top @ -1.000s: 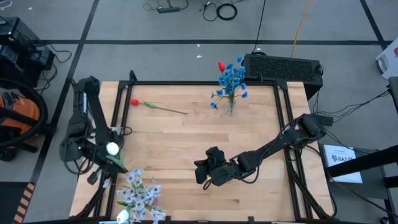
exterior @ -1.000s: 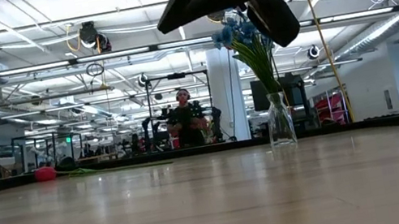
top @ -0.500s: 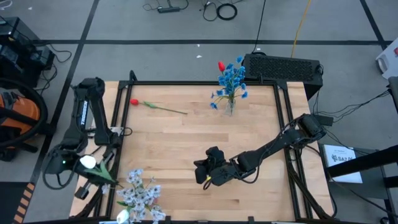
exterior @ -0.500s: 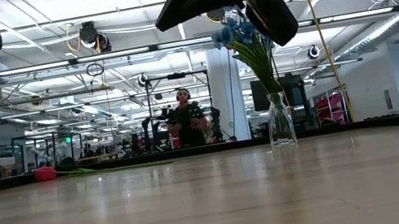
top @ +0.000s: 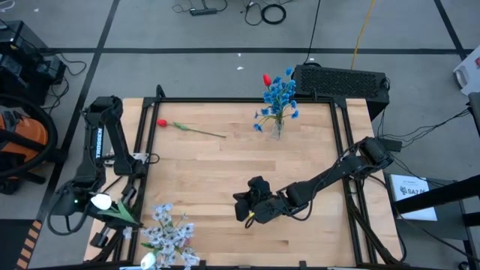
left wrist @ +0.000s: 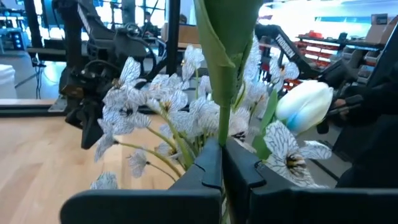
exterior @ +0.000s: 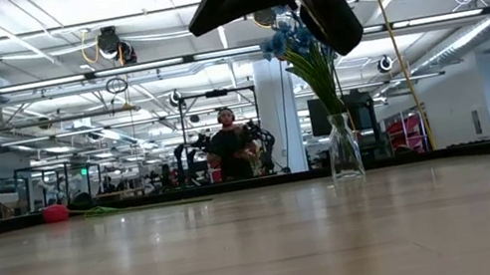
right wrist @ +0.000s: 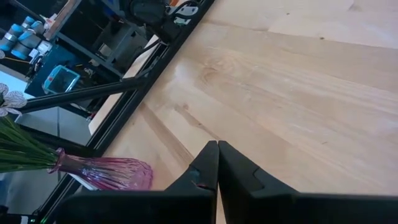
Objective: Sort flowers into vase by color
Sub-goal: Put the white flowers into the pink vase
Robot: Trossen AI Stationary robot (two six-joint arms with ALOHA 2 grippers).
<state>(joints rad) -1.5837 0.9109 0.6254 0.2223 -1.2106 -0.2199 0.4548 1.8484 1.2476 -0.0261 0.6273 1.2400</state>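
Observation:
My left gripper is off the table's near-left corner, shut on a white-bud flower whose green leaf rises above the fingers. Just ahead of it, pale white-lavender clusters and another white bud stand in a purple vase at the near-left corner. Blue flowers and a red bud stand in a glass vase near the far edge. A red-bud flower lies flat on the far-left part of the table. My right gripper hovers shut over the middle. My left gripper pinches the white-bud flower's green stem between its two fingers, just below the long leaf. The flower is lifted clear and stands roughly upright above the fingers, with its bud out of the wrist view.
A black frame rail runs along the table's left edge, close to my left arm. A black box sits behind the far-right corner. Bare wood lies between the two vases. A person stands far behind the table.
My left gripper has carried the white-bud flower off the table's left edge, moving toward the left and near side, closer to the near-left vase. It has stayed shut on the stem. My right arm has kept still.

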